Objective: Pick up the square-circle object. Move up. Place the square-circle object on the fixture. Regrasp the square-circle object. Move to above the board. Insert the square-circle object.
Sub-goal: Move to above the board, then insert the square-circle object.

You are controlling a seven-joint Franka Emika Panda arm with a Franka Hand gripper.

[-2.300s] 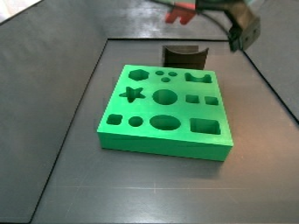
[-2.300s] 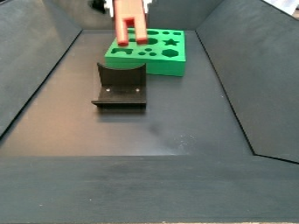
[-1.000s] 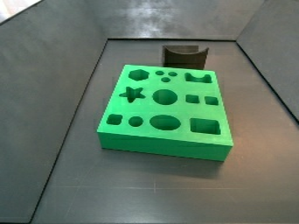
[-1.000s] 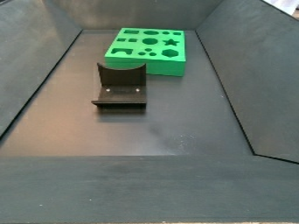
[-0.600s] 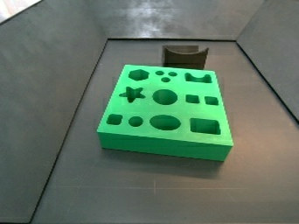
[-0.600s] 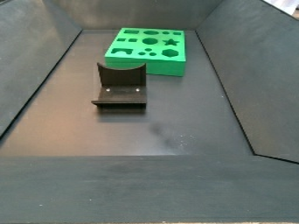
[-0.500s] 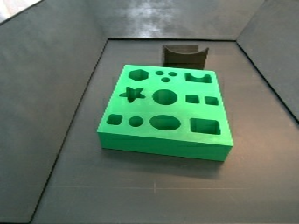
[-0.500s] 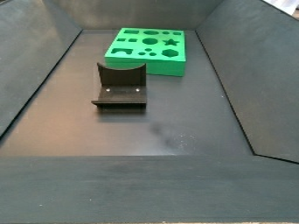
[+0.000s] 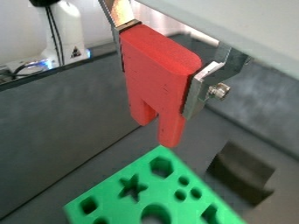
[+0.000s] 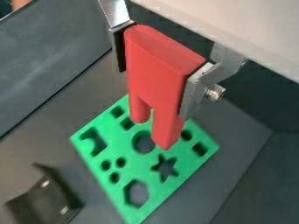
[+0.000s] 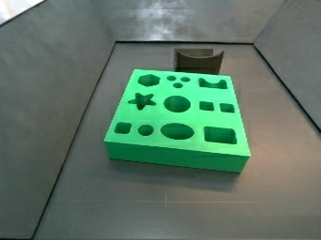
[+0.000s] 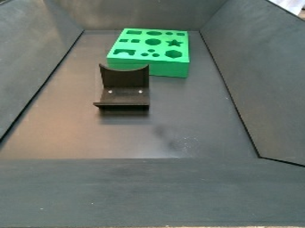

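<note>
Square-circle object (image 9: 158, 83), a smooth matte red block with a squarish body and two short prongs at its free end, is sitting clamped between the flat silver fingers (image 9: 211, 83) of the claw (image 10: 158, 74), which is grasping it by its sides. In both wrist views the prongs are pointing away from the claw, down toward the floor of the bin.

Well below the claw, the board (image 10: 146, 157) is lying flat: a bright green rectangular slab pierced with a star, circles, squares, an oval and a hexagon. The red piece is hanging clear above it, touching nothing but the fingers. Beside the board, also far below the claw, the fixture (image 9: 242, 169) is standing as a small dark block with a scooped top.

Neither the claw nor the red piece is showing in either side view; there the board (image 11: 175, 117) and the fixture (image 12: 123, 85) are resting near each other on a dull dark grey floor, enclosed by sloping grey walls.
</note>
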